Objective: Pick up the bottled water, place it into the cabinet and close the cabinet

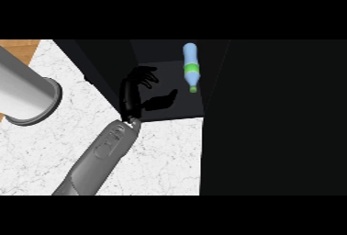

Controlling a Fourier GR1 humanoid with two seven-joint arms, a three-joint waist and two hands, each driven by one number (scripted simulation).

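Note:
The bottled water [191,65], pale blue with a green label and a green cap, lies on its side on the dark floor of the cabinet [173,114], cap pointing toward me. My left hand [135,93] is inside the cabinet's opening, just left of the bottle and apart from it. Its fingers are spread and relaxed, its thumb sticks out to the right, and it holds nothing. Its grey forearm [102,156] runs up from the lower left across the counter. My right hand does not show.
A large grey cylinder [27,92] lies at the left edge over the white marble counter [166,156]. A tall black surface [278,119] fills the right side beside the cabinet's opening. A wooden patch [17,48] shows at the top left.

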